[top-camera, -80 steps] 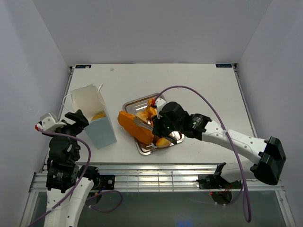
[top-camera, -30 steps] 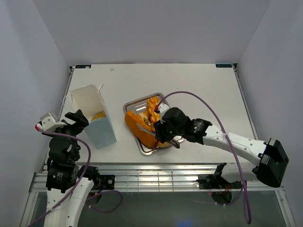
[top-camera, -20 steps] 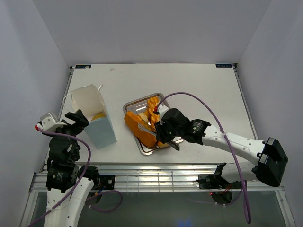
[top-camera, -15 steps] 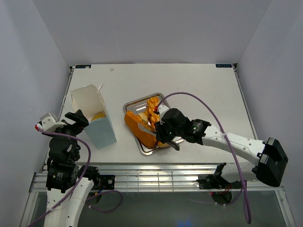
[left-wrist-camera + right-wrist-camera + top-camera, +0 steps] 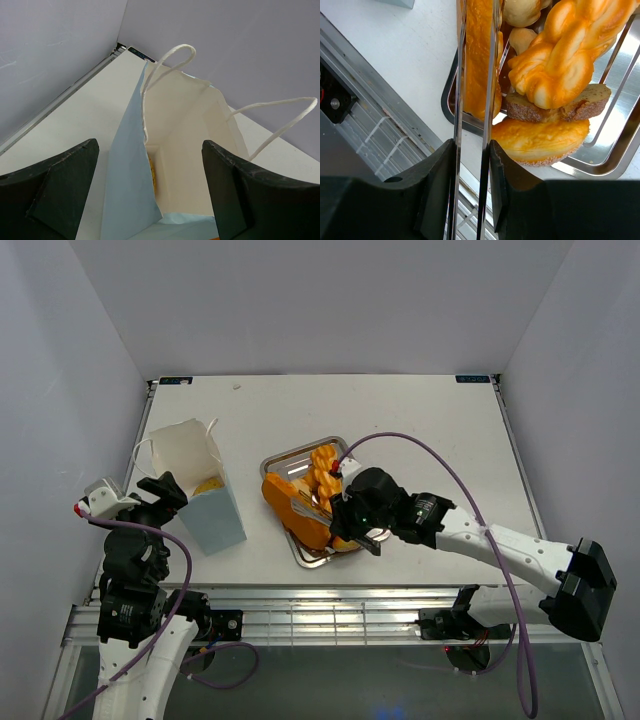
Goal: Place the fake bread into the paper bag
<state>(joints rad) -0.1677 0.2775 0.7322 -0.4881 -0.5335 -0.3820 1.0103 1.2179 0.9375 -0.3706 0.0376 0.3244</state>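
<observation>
White counter [image 5: 420, 420]: the right hand's tongs pinch the long loaf [image 5: 292, 508] over the tray [image 5: 283, 458] — loaf axis ten-to-four. The paper bag [image 5: 200, 490] stands at nine o'clock from it, beside the wide-open left hand [image 5: 150, 200].

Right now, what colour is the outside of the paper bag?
The paper bag is pale blue outside; left wrist view.

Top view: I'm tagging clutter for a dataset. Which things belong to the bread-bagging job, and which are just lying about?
Job: loaf, twist, bun, bag.
Lying about: nothing.
</observation>
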